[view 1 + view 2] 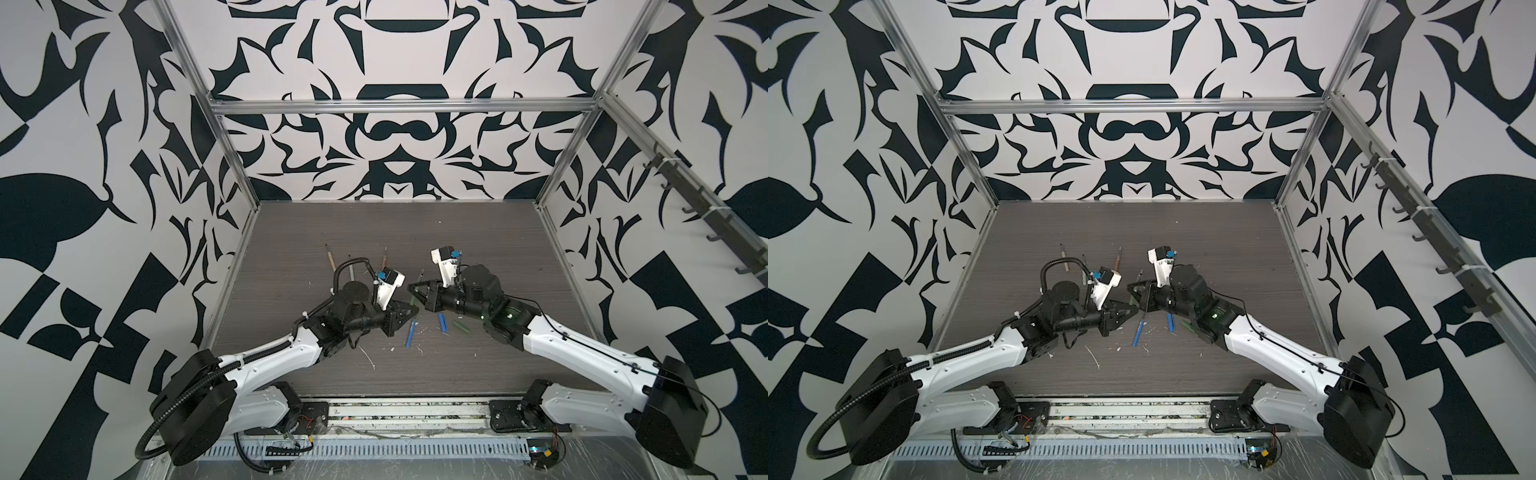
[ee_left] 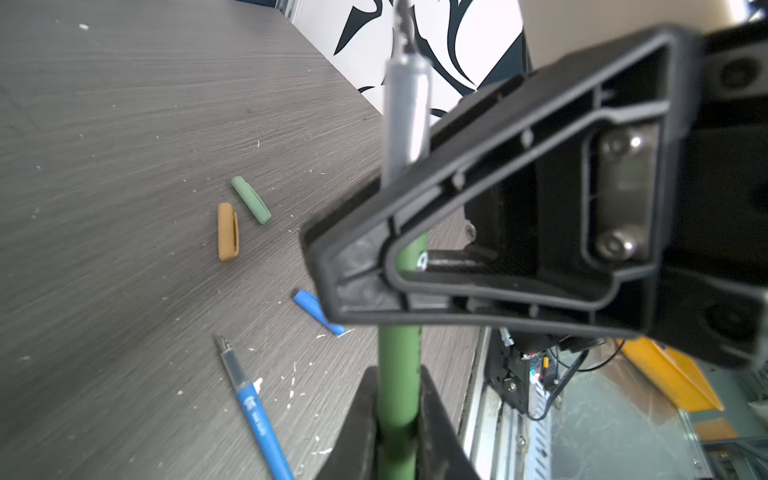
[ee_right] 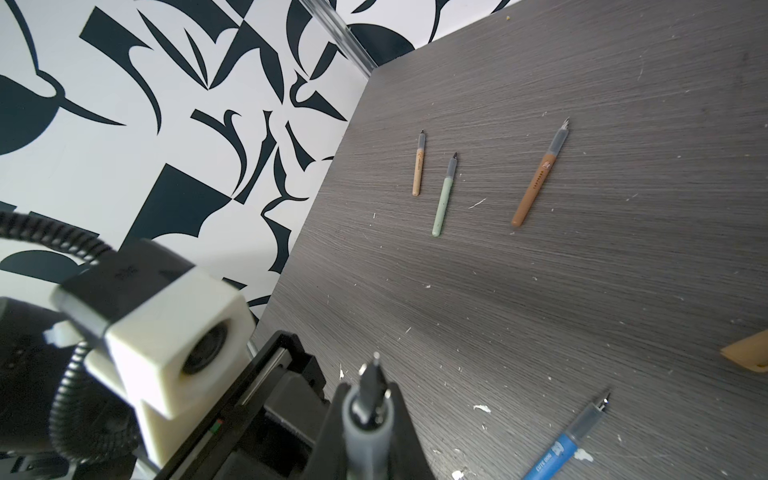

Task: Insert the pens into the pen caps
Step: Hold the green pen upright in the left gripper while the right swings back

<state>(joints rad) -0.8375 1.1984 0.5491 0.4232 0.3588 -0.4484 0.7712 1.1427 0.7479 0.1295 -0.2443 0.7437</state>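
Both grippers are shut on the dark green pen above the middle of the table. My left gripper clamps its green barrel. My right gripper clamps it near the grey front section, with the dark tip sticking out past the jaws. In both top views the two grippers meet tip to tip. On the table lie a blue pen, a blue cap, a green cap and an orange-tan cap. Farther back lie the tan, pale green and orange-brown pens.
White scratch marks and flecks dot the dark wood-grain table. Patterned walls on an aluminium frame close in the back and both sides. A slotted metal rail runs along the front edge.
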